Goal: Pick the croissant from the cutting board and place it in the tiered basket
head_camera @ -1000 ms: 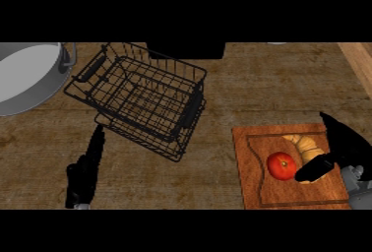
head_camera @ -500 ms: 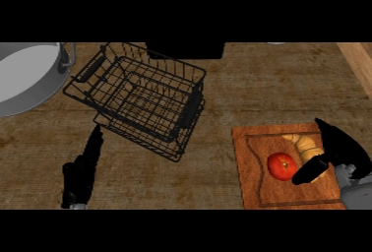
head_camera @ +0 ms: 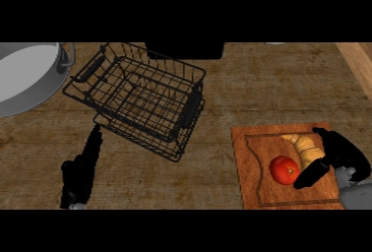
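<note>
We see the right robot hand [head_camera: 340, 158] curling around the croissant [head_camera: 304, 146] on the cutting board [head_camera: 251, 170], where a grasp may nudge the touching tomato [head_camera: 284, 169], before transfer to the tiered basket [head_camera: 141, 96]

We see the right hand [head_camera: 335, 158] at the view's lower right, its grey forearm entering from the bottom edge, fingers and thumb curved inward. The left hand [head_camera: 81, 170] rests at lower left, fingers straight and pointing up the view.
</note>
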